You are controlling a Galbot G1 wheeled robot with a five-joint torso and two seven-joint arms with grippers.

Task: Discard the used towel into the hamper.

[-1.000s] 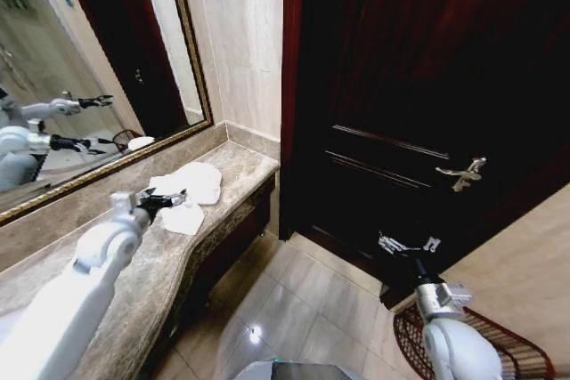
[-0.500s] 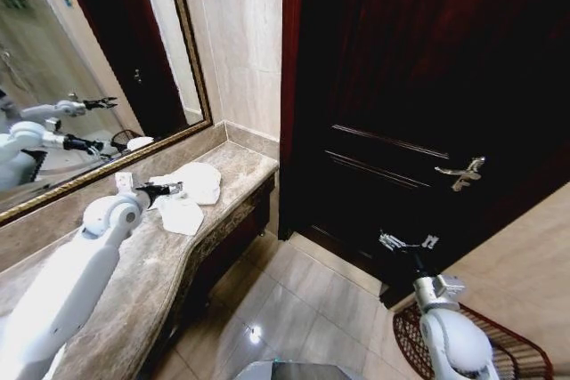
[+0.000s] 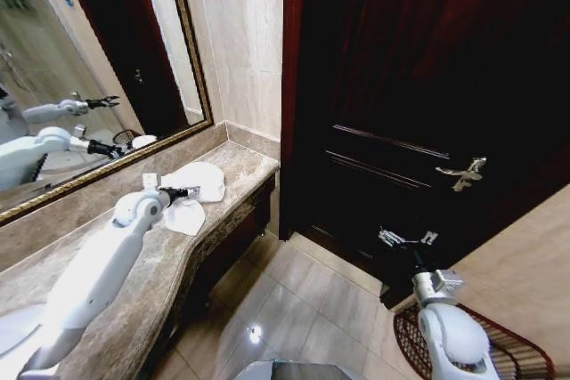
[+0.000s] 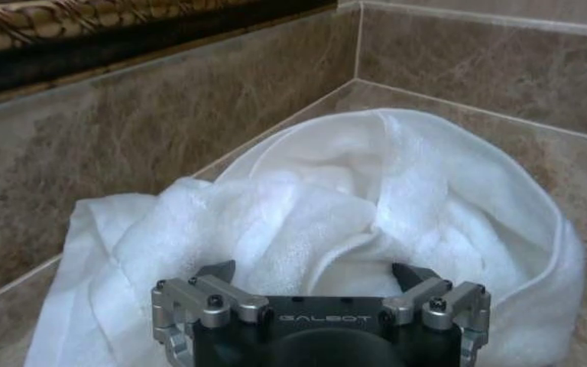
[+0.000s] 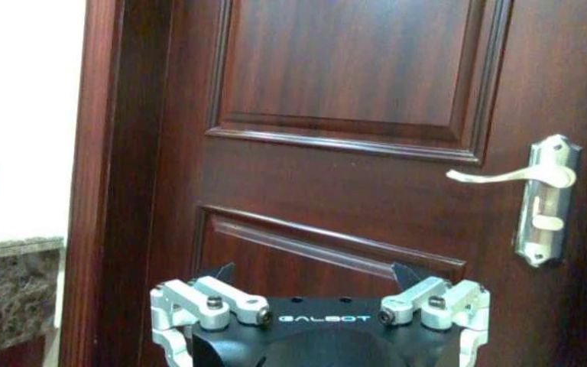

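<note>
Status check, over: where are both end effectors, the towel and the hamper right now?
Left end effector open over the towel on the counter, no grip yet. Right end effector open, idle, facing the door. Hamper on floor beside right arm. Nothing in the way.

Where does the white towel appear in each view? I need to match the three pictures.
Head view: the towel lies on the counter, at the left hand.
Left wrist view: the towel spreads just beyond the left hand.
Right wrist view: not in it.
Shared landmark: the counter's marble backsplash.
</note>
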